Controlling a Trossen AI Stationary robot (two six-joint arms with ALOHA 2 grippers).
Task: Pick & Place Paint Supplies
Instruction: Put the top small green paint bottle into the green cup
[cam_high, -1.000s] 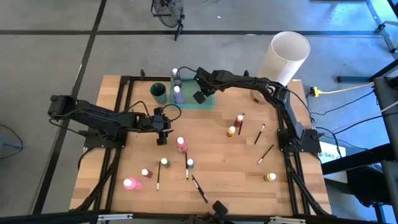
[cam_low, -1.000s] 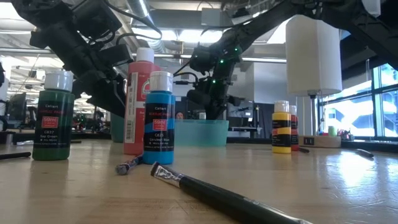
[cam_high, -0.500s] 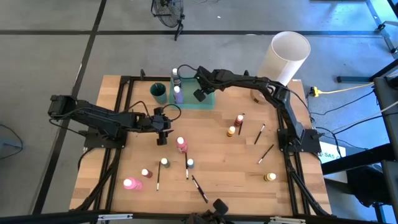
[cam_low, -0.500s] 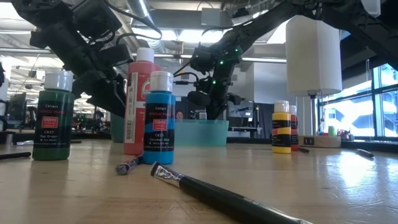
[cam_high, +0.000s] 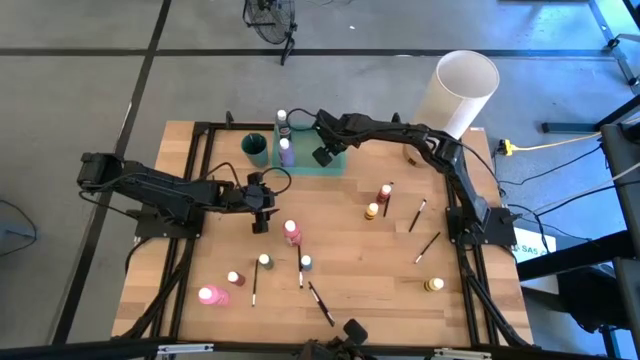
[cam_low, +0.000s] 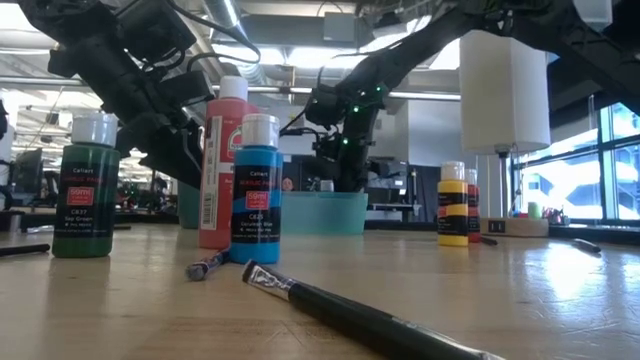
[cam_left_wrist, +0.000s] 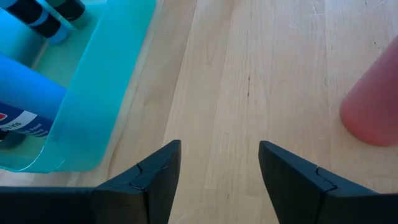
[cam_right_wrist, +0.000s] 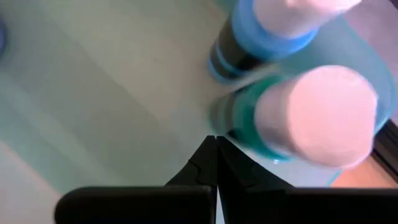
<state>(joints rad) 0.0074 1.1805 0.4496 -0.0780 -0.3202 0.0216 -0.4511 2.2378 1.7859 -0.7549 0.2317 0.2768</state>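
The green tray (cam_high: 335, 160) stands at the far middle of the table with two white-capped bottles (cam_high: 286, 150) upright in its left end. My right gripper (cam_high: 322, 157) hangs shut over the tray, beside those bottles (cam_right_wrist: 298, 118); nothing shows between its fingers (cam_right_wrist: 216, 142). My left gripper (cam_high: 261, 224) waits open just above the bare wood (cam_left_wrist: 219, 163), left of the upright pink bottle (cam_high: 292, 232). Small bottles stand loose on the table: green (cam_high: 264, 261), blue (cam_high: 306, 262), red (cam_high: 385, 192) and yellow (cam_high: 372, 211). Thin brushes (cam_high: 320, 303) lie among them.
A big white cylinder (cam_high: 460, 88) stands at the far right corner and a dark teal cup (cam_high: 256, 148) sits left of the tray. A pink bottle (cam_high: 212, 295) and a yellow one (cam_high: 433, 285) stand upright near the front. More brushes (cam_high: 427, 247) lie at the right.
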